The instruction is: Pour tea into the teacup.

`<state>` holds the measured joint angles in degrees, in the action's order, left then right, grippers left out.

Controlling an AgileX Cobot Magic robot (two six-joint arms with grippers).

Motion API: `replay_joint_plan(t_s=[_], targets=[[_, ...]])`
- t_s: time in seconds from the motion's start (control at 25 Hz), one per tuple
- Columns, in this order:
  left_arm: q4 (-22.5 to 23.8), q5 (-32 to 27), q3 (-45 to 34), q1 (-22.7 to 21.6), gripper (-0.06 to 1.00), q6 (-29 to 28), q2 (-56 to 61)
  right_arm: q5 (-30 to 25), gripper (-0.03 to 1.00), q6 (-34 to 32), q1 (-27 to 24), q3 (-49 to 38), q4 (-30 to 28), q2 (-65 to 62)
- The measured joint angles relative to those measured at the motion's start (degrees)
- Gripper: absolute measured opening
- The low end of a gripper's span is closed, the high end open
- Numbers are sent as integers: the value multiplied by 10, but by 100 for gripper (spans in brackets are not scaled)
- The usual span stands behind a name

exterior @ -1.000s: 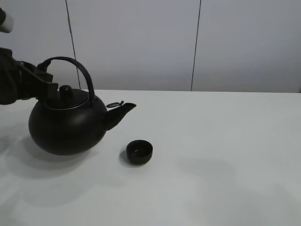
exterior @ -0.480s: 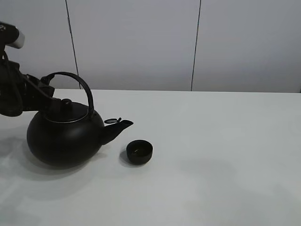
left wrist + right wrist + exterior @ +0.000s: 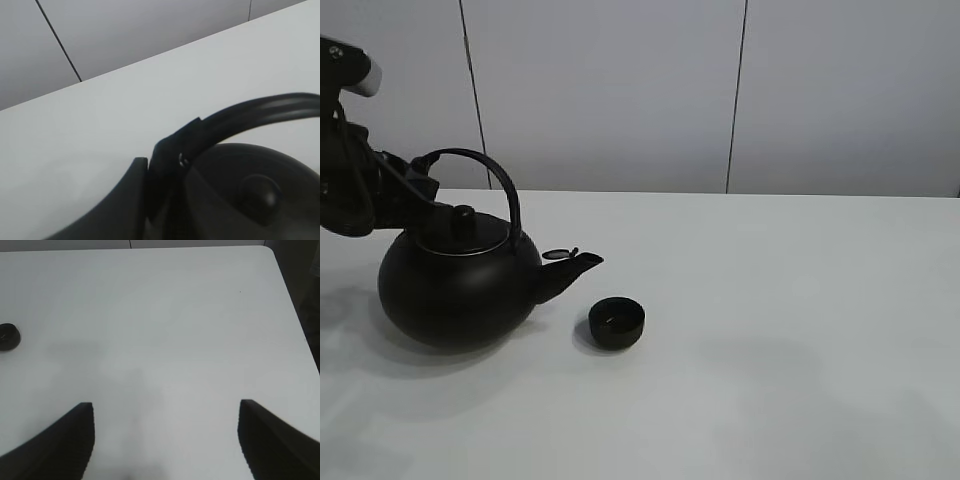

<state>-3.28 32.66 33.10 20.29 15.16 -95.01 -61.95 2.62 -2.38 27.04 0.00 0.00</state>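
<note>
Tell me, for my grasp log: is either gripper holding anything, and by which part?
The left gripper holds the kettle by its arched handle, at the end away from the spout. The right gripper is open, holding nothing.

A flat white table (image 3: 800, 350) meets a pale grey wall (image 3: 610, 90) at its far edge. Two thin dark vertical seams (image 3: 735, 95) divide the wall into panels. Lighting is even and diffuse; shadows on the tabletop are soft.
</note>
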Motion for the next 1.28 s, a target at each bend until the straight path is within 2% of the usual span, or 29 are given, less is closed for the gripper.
replay_joint_plan(t_s=[0.68,1.28], targets=[[0,-1,1,0,12,45,-1,0,55,0,0,0,0,0],[1,-31,24,0,12,44,-1,0,55,0,0,0,0,0]])
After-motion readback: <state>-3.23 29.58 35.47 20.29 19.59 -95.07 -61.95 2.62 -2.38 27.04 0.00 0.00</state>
